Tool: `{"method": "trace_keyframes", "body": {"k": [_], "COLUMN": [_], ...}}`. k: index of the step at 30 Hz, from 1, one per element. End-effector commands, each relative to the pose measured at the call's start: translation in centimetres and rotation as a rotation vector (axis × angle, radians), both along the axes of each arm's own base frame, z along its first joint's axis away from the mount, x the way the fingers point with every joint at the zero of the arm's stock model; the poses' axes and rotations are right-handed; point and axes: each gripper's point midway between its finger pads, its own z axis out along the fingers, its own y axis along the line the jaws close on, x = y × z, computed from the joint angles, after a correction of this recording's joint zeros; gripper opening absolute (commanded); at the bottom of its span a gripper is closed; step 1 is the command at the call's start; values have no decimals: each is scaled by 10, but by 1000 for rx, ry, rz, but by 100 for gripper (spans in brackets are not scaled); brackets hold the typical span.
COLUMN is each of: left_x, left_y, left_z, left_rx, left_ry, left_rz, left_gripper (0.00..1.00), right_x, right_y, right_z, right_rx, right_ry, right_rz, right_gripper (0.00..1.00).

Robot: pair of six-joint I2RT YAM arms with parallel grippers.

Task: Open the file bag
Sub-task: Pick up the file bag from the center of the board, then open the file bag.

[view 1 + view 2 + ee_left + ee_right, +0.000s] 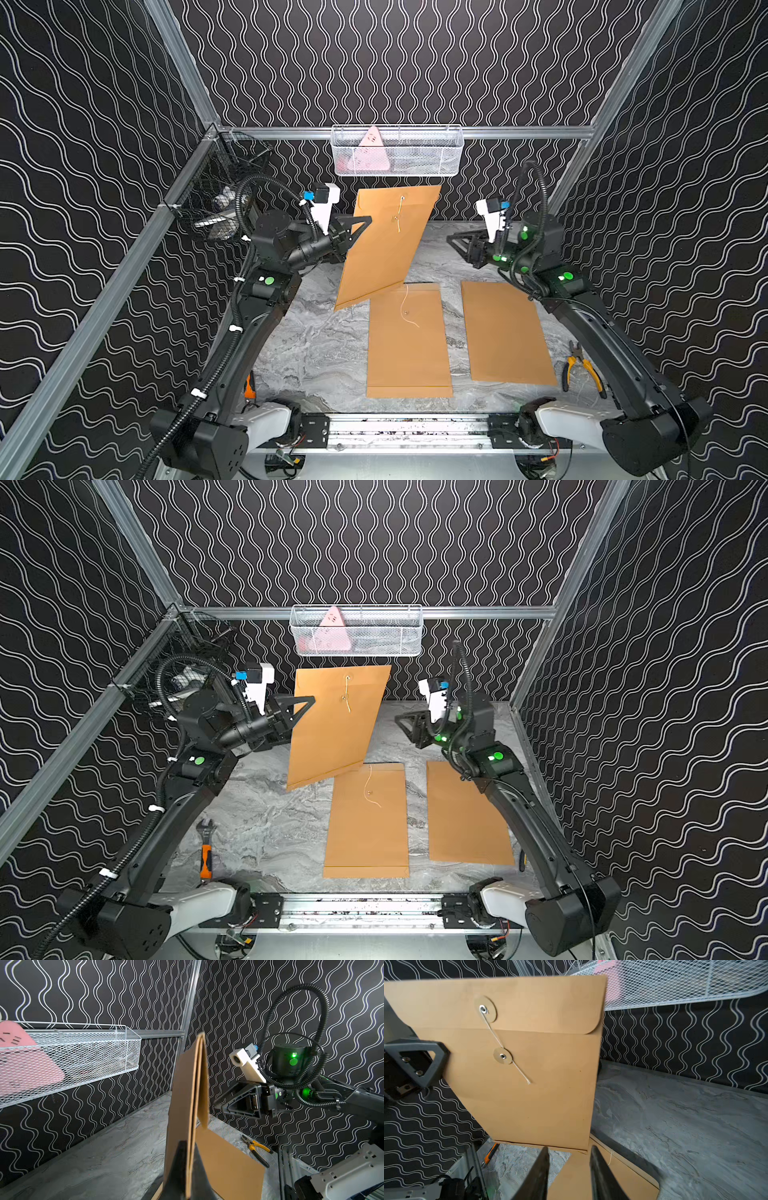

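Observation:
A brown file bag (pixel 390 241) stands tilted upright above the back of the table, its flap down. My left gripper (pixel 365 220) is shut on the bag's left edge; the left wrist view has the paper edge (pixel 187 1093) pinched between the jaws. A white string (pixel 496 1032) runs from the flap's disc past the lower disc, and its end hangs loose. My right gripper (pixel 451 239) is to the right of the bag, apart from it, open with nothing between its fingers (pixel 544 1159).
Two more brown file bags lie flat, one in the middle (pixel 409 345) and one to the right (pixel 507 332). Yellow-handled pliers (pixel 579 365) lie at the right edge, a wrench (pixel 205 845) at front left. A white mesh basket (pixel 397 151) hangs on the back wall, a black wire basket (pixel 220 187) at left.

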Motion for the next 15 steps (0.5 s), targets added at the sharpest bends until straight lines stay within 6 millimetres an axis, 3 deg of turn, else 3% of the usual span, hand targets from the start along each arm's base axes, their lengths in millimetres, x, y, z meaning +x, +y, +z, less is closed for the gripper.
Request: {"method": "trace_keyframes", "body": {"k": [1,8,15], "left_x": [-6,-16,-22], "left_y": [2,0,-4], "left_z": [10,16,18], "left_rx": [0,-14,-32], "left_ry": [-37,-47,-43], "left_rz": [5,-14,-46], "left_gripper": [0,0,0], "right_x": [5,13,15], "right_y": [19,70,87], "right_z": [0,-10,0], "right_rx": [-53,-70,-27], "right_ry": [-39,-54,-114], "right_rz": [-38,24,40], "right_gripper": [33,25,25]}}
